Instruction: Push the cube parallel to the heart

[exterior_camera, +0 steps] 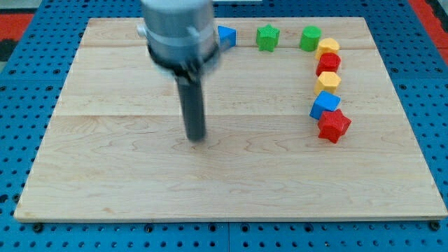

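Note:
My tip (197,138) rests on the wooden board (140,175) left of centre, far from all blocks. A blue cube (325,105) lies at the view's right, touching a red star-like block (334,126) just below it. Above the cube sit a yellow block (327,81), a red block (328,63) and another yellow block (327,47), in a curved column. I cannot tell which of these is the heart. The cube is about 180 px right of my tip.
Along the view's top sit a blue triangular block (225,36), partly hidden by the arm, a green star (267,38) and a green round block (311,38). The board lies on a blue perforated table (21,105).

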{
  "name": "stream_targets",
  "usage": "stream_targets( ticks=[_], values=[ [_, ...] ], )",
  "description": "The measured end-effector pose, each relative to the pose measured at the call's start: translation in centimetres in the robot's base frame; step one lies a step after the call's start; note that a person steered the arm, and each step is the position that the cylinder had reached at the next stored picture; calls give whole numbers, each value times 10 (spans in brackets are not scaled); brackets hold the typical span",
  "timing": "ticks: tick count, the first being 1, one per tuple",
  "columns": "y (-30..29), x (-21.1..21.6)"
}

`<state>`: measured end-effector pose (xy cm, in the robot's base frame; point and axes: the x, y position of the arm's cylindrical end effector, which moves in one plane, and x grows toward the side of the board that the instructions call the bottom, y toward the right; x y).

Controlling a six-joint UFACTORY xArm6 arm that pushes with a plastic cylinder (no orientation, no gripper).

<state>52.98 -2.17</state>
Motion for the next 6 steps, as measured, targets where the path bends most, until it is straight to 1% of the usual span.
stream_targets(
  ticks=[1,2,3,4,5,6],
  values=[
    [127,37],
    [250,4],
    [246,-72],
    [138,-100],
    [21,-117],
    [53,-103]
  ],
)
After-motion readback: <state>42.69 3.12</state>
